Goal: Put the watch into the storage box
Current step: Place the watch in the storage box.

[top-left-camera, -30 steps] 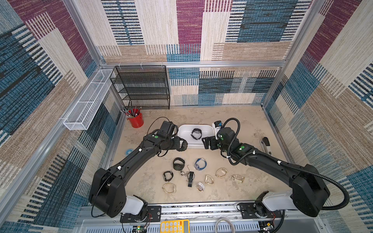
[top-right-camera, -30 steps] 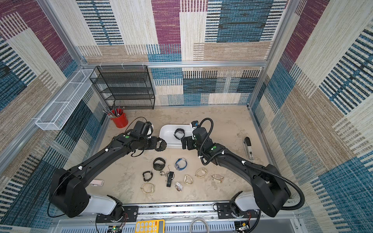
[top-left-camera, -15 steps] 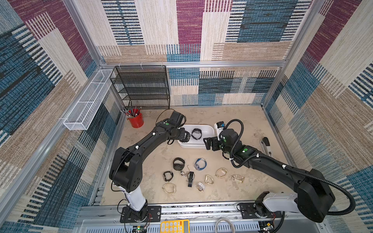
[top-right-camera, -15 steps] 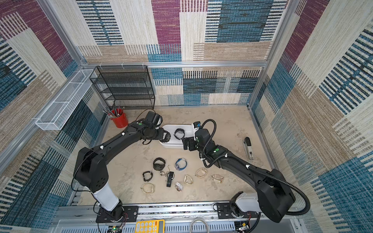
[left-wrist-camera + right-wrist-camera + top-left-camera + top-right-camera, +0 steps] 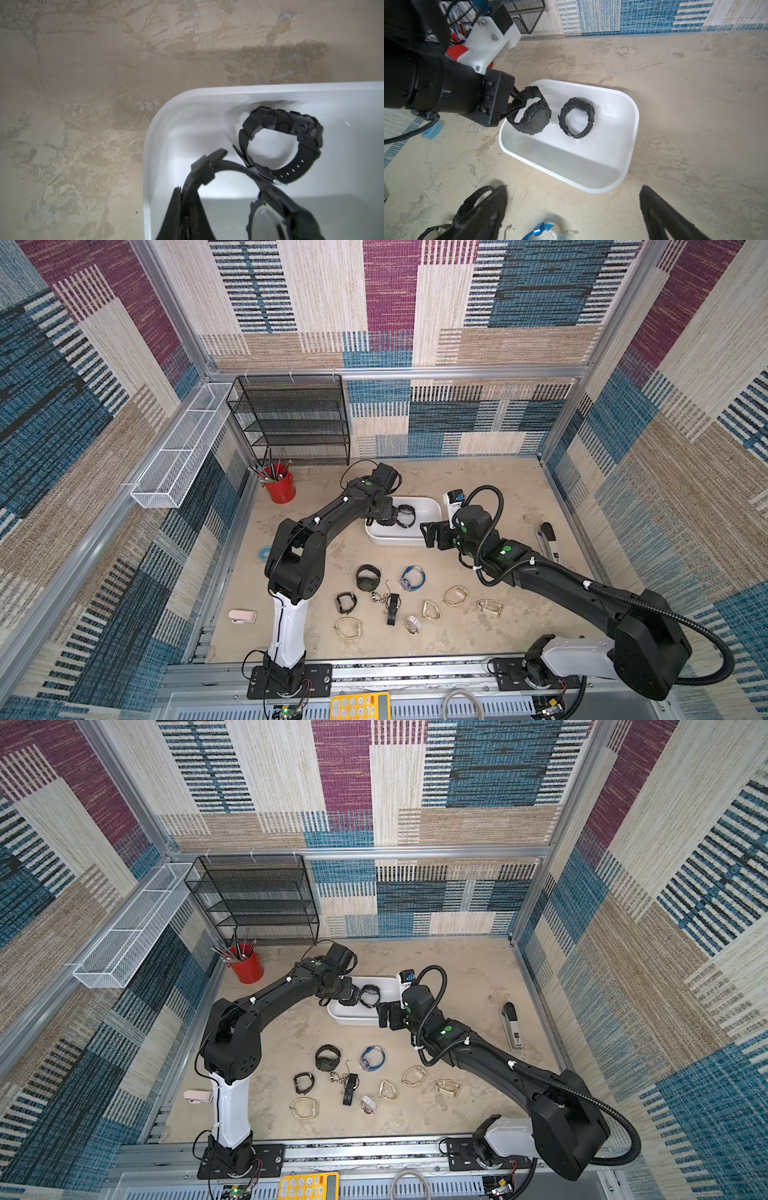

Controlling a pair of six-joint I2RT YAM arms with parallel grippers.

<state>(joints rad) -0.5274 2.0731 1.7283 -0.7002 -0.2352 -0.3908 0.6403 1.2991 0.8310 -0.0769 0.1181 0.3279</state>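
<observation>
- Left arm [image 5: 328, 514]: upper link upright above its base, forearm stretched forward and inward to the left end of the storage box [image 5: 395, 538].
- Left gripper [image 5: 519, 99]: pinched almost shut on the strap of the watch [image 5: 534, 116].
- Watch: black, held tilted inside the rim at the box's left end, dial turned toward the right arm [image 5: 552, 580]. Contact with the box floor not determinable.
- Second watch [image 5: 577, 117], also black: lying in the box against its far wall, just beside the held one.
- Right arm: low, reaching forward from the near-right base, wrist at the box's right end.
- Right gripper [image 5: 432, 536]: jaws spread wide, nothing between them, just off the box's near right corner.
- Compared with one second ago: left arm then folded low, gripper and watch short of the box, off its left end. Half a second ago at the left rim; now over the interior.
- Right arm, box and second watch much as before.
- Tabletop [image 5: 478, 489]: beige, mottled and scuffed.
- Loose watches and bands [image 5: 368, 577] scattered over the near half, well apart from the box.
- Red cup [image 5: 281, 489] with tools at the far left, black mesh shelf [image 5: 295, 418] against the back wall, white wire basket [image 5: 178, 456] on the left wall, yellow calculator [image 5: 360, 707] at the front edge.
- Walls [image 5: 390, 290]: woven panels in blue, maroon and beige on three sides, in metal framing.
</observation>
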